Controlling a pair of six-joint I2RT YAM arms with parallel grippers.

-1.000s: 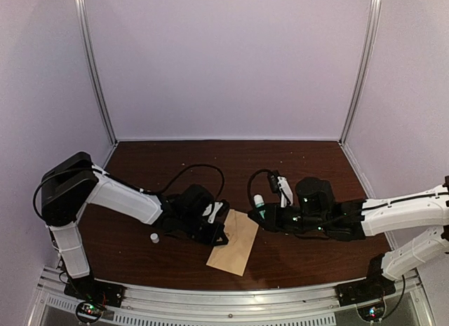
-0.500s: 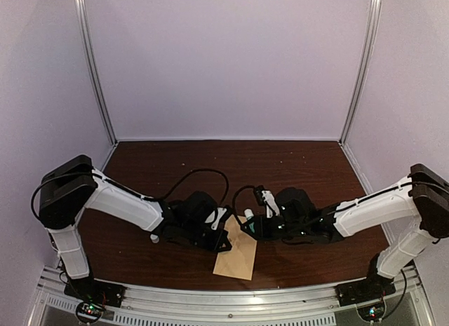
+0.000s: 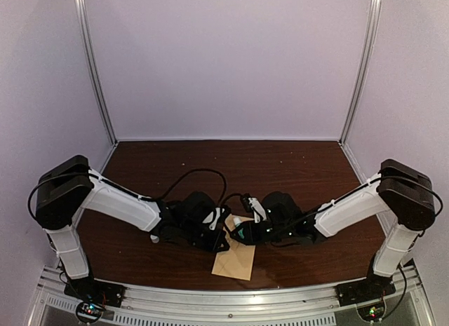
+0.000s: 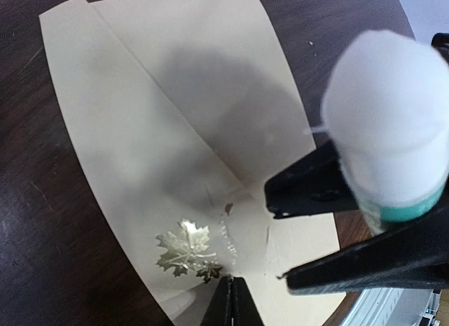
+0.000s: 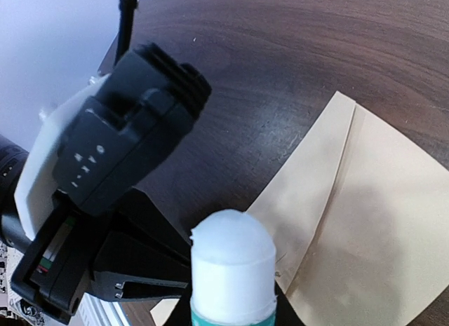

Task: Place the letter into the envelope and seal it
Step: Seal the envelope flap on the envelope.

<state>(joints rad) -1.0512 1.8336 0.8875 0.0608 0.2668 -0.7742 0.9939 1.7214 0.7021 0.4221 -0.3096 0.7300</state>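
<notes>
Touching left pincer (image 4: 228,303) tip: envelope (image 4: 161,137)

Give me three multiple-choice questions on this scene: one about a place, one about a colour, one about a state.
1. Where does the envelope lie?
A. front centre of the tabletop
B. against the back wall
C. far right corner

2. What colour is the band under the white tip of the glue stick?
A. red
B. teal
C. yellow

3. What state is the right gripper in?
A. open and empty
B. shut on the glue stick
C. out of view

Answers:
1 A, since the top view shows it at the front centre.
2 B, since both wrist views show a teal band.
3 B, since the left wrist view shows its black fingers clamped around the stick.
</notes>
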